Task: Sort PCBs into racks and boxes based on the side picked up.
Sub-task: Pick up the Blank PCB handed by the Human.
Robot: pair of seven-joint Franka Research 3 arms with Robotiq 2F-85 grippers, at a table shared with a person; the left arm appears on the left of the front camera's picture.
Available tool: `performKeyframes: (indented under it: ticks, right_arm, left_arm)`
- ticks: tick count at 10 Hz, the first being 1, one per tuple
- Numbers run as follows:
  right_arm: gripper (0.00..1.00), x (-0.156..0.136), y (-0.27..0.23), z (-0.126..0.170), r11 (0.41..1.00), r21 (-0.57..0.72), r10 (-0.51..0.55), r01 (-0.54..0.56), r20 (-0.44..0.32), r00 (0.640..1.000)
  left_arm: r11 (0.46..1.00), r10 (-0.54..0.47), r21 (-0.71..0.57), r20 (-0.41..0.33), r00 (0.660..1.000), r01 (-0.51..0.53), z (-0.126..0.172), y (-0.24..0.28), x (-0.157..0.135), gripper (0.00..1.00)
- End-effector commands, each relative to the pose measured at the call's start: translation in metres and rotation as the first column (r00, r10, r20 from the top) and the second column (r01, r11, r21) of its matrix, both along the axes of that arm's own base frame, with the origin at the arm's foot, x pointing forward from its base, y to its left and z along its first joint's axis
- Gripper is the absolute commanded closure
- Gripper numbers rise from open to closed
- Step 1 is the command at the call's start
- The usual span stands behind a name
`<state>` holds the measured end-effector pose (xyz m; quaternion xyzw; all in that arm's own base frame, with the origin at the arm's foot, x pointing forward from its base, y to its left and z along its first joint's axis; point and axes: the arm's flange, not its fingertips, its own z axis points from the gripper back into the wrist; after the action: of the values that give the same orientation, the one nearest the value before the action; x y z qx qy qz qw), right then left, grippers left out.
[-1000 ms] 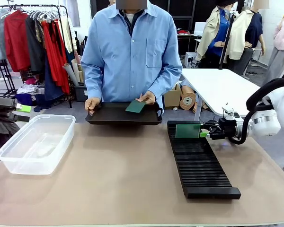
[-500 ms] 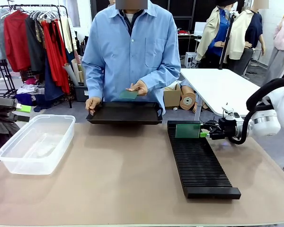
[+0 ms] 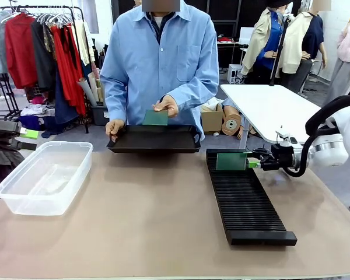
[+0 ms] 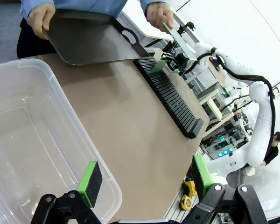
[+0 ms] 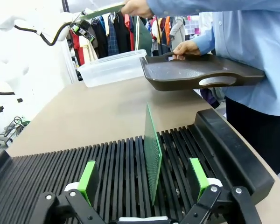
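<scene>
Green PCB point(image 5: 152, 149) stands upright on edge, crosswise in the rack point(image 3: 248, 204); right hand point(image 5: 143, 179) apart, flanking it.

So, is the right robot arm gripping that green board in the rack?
No, its fingers stand wide apart; the board stands in the rack between them, touching neither.

Table middle: a broad bare stretch of the table point(image 3: 146, 221) is seen between the clear box point(image 3: 23, 201) and the black rack point(image 3: 248, 210).
Far edge: passage is barred by the black tray point(image 3: 154, 146), gripped by a hand point(image 3: 113, 127); a PCB point(image 3: 156, 118) is held above it.
Rack far end: an upright PCB point(image 3: 231, 161) is flanked by the spread jaws of the right gripper point(image 3: 252, 164).
Rack near slots: unoccupied, reachable from above.
Box: open-topped, with the left gripper point(image 4: 147, 175) poised wide at its corner.
</scene>
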<state>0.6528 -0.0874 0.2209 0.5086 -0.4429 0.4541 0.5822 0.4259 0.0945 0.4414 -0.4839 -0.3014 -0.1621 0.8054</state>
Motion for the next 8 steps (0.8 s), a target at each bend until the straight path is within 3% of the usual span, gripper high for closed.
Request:
performKeyframes:
  ticks: [1, 5, 8]
  right_arm:
    - [0.00, -0.010, -0.017, 0.041, 1.000, -0.001, 0.025, -0.025, -0.048, 0.999]
    - [0.00, -0.058, -0.036, 0.107, 0.996, -0.019, 0.079, -0.082, -0.114, 0.990]
    - [0.00, -0.096, -0.017, 0.136, 1.000, -0.023, -0.025, 0.018, -0.340, 0.940]
  left_arm:
    - [1.000, 0.003, -0.003, 0.005, 1.000, -0.003, 0.002, 0.000, 0.000, 0.00]
    - [1.000, 0.003, -0.003, 0.005, 1.000, -0.003, 0.002, 0.000, 0.000, 0.00]
    - [1.000, 0.003, -0.003, 0.005, 1.000, -0.003, 0.002, 0.000, 0.000, 0.00]
